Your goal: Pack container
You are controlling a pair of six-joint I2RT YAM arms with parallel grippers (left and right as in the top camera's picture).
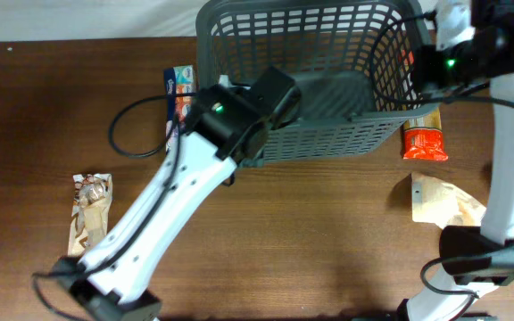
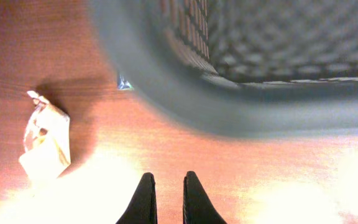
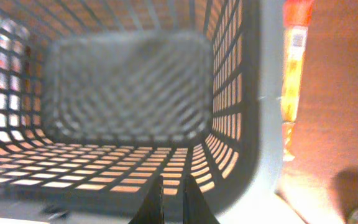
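The container [image 1: 328, 53], a dark grey lattice basket, stands at the back middle of the table. Its floor [image 3: 126, 81] shows bare in the right wrist view. My left gripper [image 2: 165, 190] hovers over bare wood just outside the container's near rim [image 2: 229, 112], shut, with nothing between its fingers. My right gripper [image 3: 173, 196] hangs over the inside of the container near its right wall [image 3: 229, 93], shut and holding nothing. In the overhead view the left arm [image 1: 186, 187] reaches up to the basket's front left corner.
A blue packet [image 1: 178, 94] lies left of the basket. A brown wrapper [image 1: 92, 209] lies at the far left. An orange packet [image 1: 424, 141] lies by the basket's right front corner, with a beige pouch [image 1: 444, 201] nearer the front. The right arm's base [image 1: 480, 250] stands at the right.
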